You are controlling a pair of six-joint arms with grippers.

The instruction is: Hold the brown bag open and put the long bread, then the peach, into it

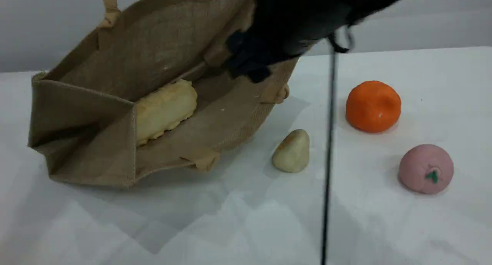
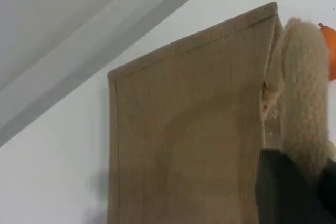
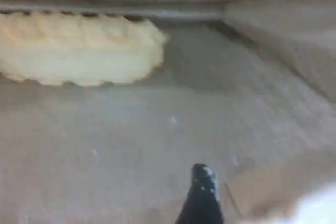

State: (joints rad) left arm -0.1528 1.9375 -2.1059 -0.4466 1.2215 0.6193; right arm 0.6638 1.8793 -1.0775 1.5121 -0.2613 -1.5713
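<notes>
While looking down across the white table (image 1: 238,222), seeing the brown bag (image 1: 115,84) tipped over onto one side, its mouth gaping up and to the right, one side wall being lifted clear of the other. Finding the long bread (image 1: 165,109) lying inside on the lower wall, pale yellow side showing, right up against the base.

Noting the right gripper (image 1: 250,67) as a dark, blurred mass reaching into the bag's mouth. Catching only one black fingertip (image 3: 202,192) in its own wrist view, hovering over bare jute well apart from the long bread (image 3: 79,51) and gripping nothing; not managing to tell how wide the claw is standing.

Spotting the left gripper (image 2: 294,187) in the left wrist view, clamped on the top edge of the bag's side wall (image 2: 184,145), a sliver of orange fruit (image 2: 331,51) peeking past it.

Locating the peach (image 1: 425,168) out on the table at the right, leaf mark facing the camera, well apart from the bag. Seeing the orange fruit (image 1: 373,106) sitting behind the peach, a small cream lump (image 1: 292,151) resting just beside the bag's mouth, and a thin black cable (image 1: 328,161) hanging between lump and fruit.
</notes>
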